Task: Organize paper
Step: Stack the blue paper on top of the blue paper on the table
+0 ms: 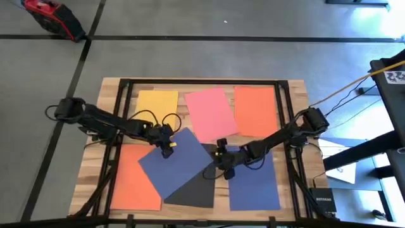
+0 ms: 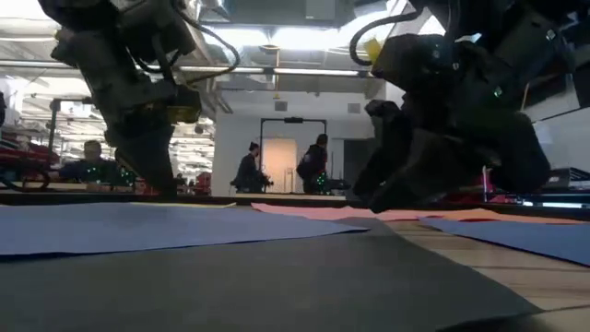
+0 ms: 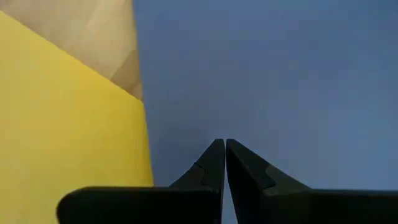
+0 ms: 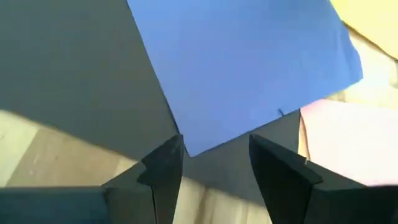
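Across the wooden table [image 1: 297, 88], the left gripper [image 1: 168, 146], fingers pressed together, is pinning a tilted dark blue sheet [image 1: 180, 164] mid-table, apparently steadying it while the right gripper [image 1: 221, 155], jaws apart, is straddling its corner.

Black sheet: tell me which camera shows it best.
The high view: the black sheet shows near the table's front edge, partly under the tilted dark blue sheet. The low view shows it edge-on as a dark foreground. The right wrist view shows part beside the open right gripper. The left wrist view misses it.
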